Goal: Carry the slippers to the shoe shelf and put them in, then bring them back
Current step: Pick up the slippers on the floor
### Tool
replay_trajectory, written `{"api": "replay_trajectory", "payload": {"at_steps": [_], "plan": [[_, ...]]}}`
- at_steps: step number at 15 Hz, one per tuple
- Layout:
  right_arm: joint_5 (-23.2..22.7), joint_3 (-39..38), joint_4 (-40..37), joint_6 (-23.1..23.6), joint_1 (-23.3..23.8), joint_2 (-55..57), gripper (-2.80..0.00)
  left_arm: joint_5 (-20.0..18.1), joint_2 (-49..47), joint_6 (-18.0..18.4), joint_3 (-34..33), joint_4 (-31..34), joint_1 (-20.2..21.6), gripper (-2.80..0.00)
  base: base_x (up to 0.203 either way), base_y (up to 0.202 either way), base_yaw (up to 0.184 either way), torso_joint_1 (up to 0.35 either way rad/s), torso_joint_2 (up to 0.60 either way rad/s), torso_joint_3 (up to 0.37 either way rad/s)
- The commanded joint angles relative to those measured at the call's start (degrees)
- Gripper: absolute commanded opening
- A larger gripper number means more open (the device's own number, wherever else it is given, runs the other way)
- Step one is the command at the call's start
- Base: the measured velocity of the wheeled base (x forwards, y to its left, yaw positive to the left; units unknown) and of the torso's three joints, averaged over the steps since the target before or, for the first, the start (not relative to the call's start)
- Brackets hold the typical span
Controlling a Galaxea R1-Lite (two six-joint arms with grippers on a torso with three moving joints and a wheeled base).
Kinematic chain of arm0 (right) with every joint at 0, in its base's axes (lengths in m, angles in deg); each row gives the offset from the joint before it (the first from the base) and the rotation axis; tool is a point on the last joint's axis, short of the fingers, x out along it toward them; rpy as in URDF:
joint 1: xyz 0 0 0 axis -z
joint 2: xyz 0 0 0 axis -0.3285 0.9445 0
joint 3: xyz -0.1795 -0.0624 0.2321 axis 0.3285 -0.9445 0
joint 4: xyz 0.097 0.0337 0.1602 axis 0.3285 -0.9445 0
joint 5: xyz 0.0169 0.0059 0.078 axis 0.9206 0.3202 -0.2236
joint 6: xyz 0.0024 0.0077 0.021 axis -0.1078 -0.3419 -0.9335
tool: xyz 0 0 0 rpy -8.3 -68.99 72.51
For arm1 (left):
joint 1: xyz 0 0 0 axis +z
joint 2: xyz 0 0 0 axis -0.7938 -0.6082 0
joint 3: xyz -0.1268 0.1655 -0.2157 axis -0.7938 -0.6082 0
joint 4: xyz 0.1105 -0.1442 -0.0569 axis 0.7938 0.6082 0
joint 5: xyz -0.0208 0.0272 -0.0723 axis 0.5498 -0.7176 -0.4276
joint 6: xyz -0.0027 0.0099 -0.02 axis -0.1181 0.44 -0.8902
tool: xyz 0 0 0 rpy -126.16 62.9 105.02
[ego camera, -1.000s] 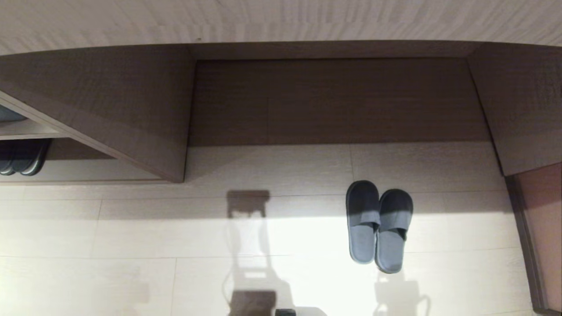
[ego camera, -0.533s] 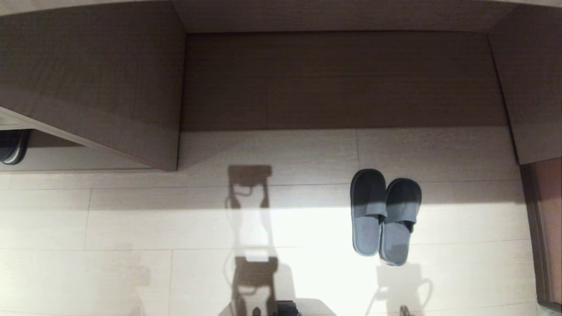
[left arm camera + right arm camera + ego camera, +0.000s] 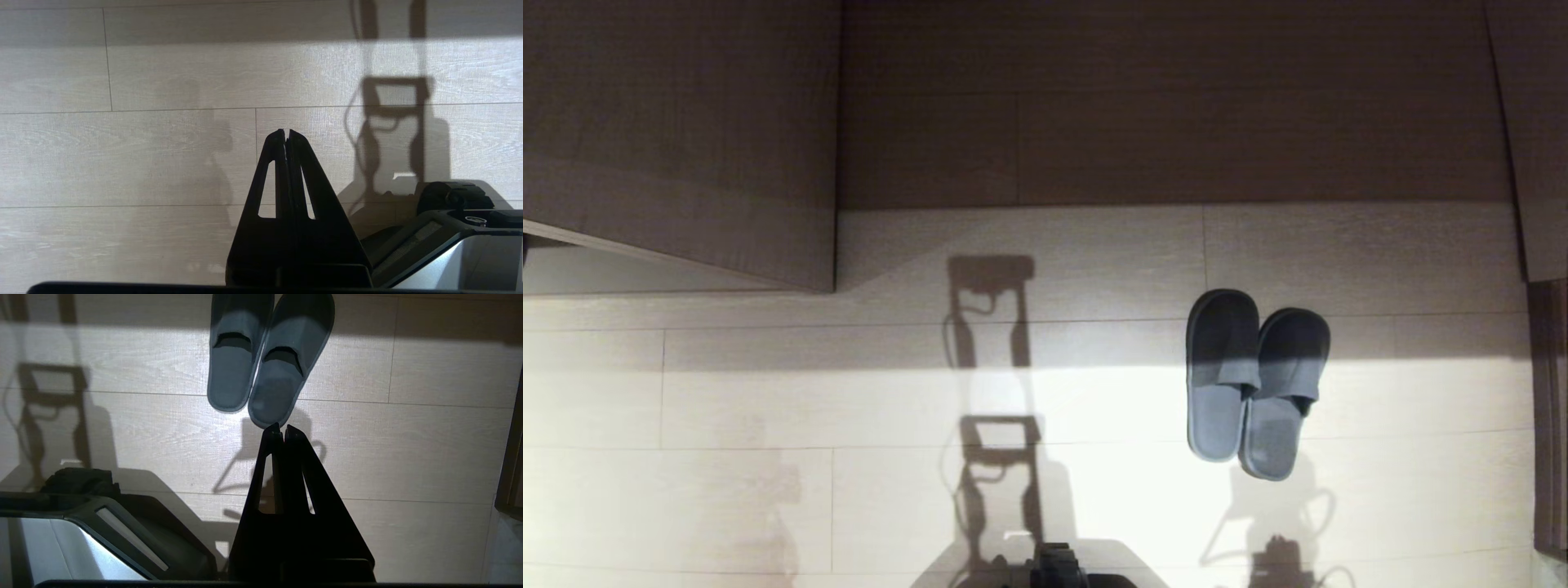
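My view tips down toward the floor: the slippers lie side by side ahead of my right gripper, closed and empty like my left gripper; pickup pending.

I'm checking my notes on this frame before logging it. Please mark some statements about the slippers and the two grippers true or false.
1. The slippers lie side by side on the floor. True.
2. The right gripper holds one slipper. False: it is shut on nothing, short of the slippers.
3. The left gripper is shut over bare floor. True.
4. The slippers sit inside a shelf compartment. False: they are on open floor before the wooden panel.
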Motion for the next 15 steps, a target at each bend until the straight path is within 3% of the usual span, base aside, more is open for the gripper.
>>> {"api": "replay_trajectory", "payload": {"at_steps": [1, 15], "plan": [[0.0, 0.0, 0.0, 0.0, 0.0, -0.1, -2.8, 0.0, 0.0, 0.0, 0.0, 0.0, 0.0, -2.8, 0.0, 0.0, 0.0, 0.005, 0.0, -0.203], [0.0, 0.0, 0.0, 0.0, -0.1, -0.1, -2.8, 0.0, 0.0, 0.0, 0.0, 0.0, 0.0, -2.8, 0.0, 0.0, 0.0, 0.004, 0.0, -0.197]]}}
